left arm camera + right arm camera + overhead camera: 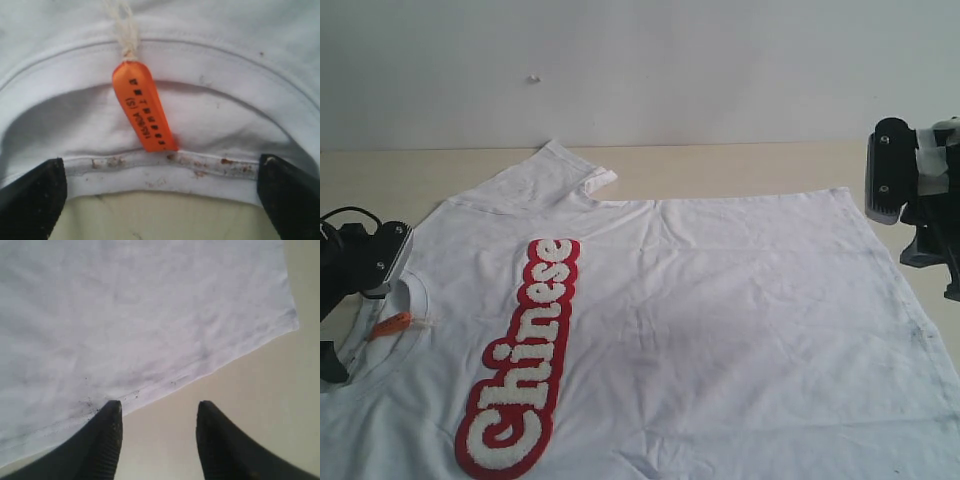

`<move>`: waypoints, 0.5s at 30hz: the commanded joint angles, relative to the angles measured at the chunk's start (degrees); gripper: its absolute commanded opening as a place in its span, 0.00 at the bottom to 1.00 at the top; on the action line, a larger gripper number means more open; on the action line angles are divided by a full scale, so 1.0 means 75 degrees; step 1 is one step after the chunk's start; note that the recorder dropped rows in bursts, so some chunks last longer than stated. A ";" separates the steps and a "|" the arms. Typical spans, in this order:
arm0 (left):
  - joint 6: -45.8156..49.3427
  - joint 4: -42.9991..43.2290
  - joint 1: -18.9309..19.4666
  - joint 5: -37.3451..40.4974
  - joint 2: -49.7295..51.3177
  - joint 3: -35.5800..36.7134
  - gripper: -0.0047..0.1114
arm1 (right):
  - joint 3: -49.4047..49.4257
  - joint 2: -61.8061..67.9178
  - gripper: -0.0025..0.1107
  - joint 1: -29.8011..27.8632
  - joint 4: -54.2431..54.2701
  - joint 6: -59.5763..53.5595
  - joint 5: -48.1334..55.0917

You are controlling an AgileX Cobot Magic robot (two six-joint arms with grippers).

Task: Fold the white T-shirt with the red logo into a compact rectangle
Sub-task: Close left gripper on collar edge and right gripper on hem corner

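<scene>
Your left claw (160, 197) sits closest, its black fingers (32, 197) spread wide with the ribbed collar (165, 175) lying across the gap between them, not pinched. Just beyond that collar edge lies the orange neck tag (144, 107), tied by a white string to the far side of the neck opening. Your right claw (159, 412) is parted too and grips nothing: one fingertip is over the hem (165, 385), the other over bare worktop (260, 405), and the hem's corner lies further ahead of it. Between the two claws the white T-shirt (720, 300) is spread front-up and wrinkled on the worktop, the red logo (525, 360) running across the chest nearer your left claw than your right. Expect the cloth to be light, soft and limp: it should sag and drag rather than hold a line, so pinch both layers right at the hem edge and at the collar band, where the stitching gives more to bite. The fuzzy patch looks thicker and will likely resist a crease, so fold beside it.
</scene>
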 commanded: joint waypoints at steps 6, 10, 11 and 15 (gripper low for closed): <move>-0.0124 0.0050 -0.0003 -0.0079 0.0131 0.0035 0.94 | 0.0024 0.0020 0.42 0.0013 0.0017 0.0596 -0.0705; -0.0190 0.0050 -0.0003 -0.0079 0.0131 0.0035 0.94 | 0.0024 0.0037 0.42 0.0013 0.0063 0.0405 -0.0605; -0.0190 0.0050 -0.0003 -0.0079 0.0131 0.0035 0.94 | 0.0024 0.0053 0.42 0.0013 0.0063 0.0373 -0.0606; -0.0190 0.0050 -0.0003 -0.0079 0.0131 0.0035 0.94 | 0.0024 0.0084 0.42 0.0013 0.0046 0.0268 -0.0621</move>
